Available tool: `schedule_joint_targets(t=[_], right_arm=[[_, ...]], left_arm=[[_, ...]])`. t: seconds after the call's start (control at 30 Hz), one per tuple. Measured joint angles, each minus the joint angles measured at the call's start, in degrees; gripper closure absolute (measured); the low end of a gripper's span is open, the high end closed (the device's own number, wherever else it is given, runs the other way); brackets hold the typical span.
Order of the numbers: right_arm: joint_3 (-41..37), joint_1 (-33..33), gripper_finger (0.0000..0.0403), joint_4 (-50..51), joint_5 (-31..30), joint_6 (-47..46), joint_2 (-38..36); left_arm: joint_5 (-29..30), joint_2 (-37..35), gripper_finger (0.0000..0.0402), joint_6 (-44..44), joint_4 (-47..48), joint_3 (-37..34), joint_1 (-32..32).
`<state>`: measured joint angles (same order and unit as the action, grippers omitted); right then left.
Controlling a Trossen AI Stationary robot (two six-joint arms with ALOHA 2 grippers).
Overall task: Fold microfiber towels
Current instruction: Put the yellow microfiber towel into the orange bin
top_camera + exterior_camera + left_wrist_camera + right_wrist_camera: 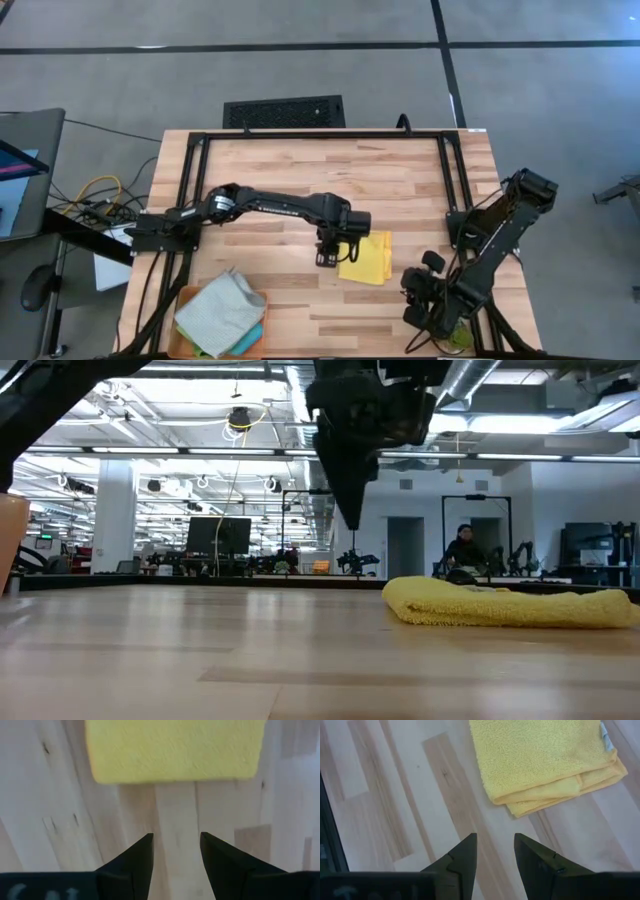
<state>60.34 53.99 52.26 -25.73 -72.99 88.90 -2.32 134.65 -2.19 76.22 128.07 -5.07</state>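
Observation:
A yellow microfiber towel (pixel 367 257) lies folded flat on the wooden table, its stacked edges (pixel 545 800) showing in the right wrist view. My left gripper (pixel 328 256) hangs open just to the towel's left, pointing down, clear of the table (pixel 351 520); the towel (pixel 172 750) is beyond its fingertips. My right gripper (pixel 418 285) stands open near the table's front right, slanting down toward the towel (pixel 545 760), with nothing between its fingers. A grey towel (pixel 218 312) lies crumpled on top of a teal one (pixel 250 338) in the orange tray.
The orange tray (pixel 185 295) sits at the table's near left corner. A black metal frame (pixel 320 133) runs along the far edge and both sides of the table. Bare wood lies between the yellow towel and the tray.

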Motion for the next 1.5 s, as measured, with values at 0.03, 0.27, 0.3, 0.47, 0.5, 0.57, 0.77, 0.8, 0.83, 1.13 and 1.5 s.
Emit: schedule_joint_targets(t=[0.03,0.27,0.3,0.47,0.5,0.57,0.77,0.8,0.83,1.13,1.5], right_arm=[[0.0,0.0,0.0249,0.0,-0.1,0.0,0.0],[0.0,0.0,0.0249,0.0,-0.2,0.1,0.0],[0.0,0.0,0.0249,0.0,-0.4,0.1,0.0],[0.0,-0.1,0.0249,-0.1,-1.4,0.0,0.0],[0.0,-0.1,0.0249,-0.2,-1.4,0.0,0.0],[0.0,-0.1,0.0249,-0.2,-1.4,0.0,0.0],[0.0,0.0,0.0249,0.0,-1.4,0.8,0.0],[0.0,0.0,0.0249,-0.1,-1.4,1.3,0.0],[0.0,0.0,0.0249,-0.1,-1.4,1.9,0.0],[0.0,0.0,0.0249,0.0,-1.4,3.1,0.0],[0.0,0.0,0.0249,0.0,-1.4,7.0,0.0]], left_arm=[[0.0,0.0,0.0248,0.1,0.9,0.0,-0.1],[3.9,-0.5,0.0248,2.7,7.1,0.0,-0.6],[4.8,-0.7,0.0248,3.4,8.0,0.0,-0.7],[8.5,-2.0,0.0248,6.6,13.6,0.0,-1.7],[9.0,-2.4,0.0248,7.0,14.1,0.0,-2.0],[9.2,-4.1,0.0248,7.7,13.8,0.0,-2.6],[15.1,-9.9,0.0248,14.2,13.9,0.0,-4.5],[16.1,-10.6,0.0248,15.5,13.8,0.0,-4.7],[16.6,-11.3,0.0248,16.5,13.8,0.0,-5.0],[18.0,-12.3,0.0248,19.9,13.8,0.0,-6.7],[23.5,-21.3,0.0249,32.4,11.5,-21.3,-8.5]])
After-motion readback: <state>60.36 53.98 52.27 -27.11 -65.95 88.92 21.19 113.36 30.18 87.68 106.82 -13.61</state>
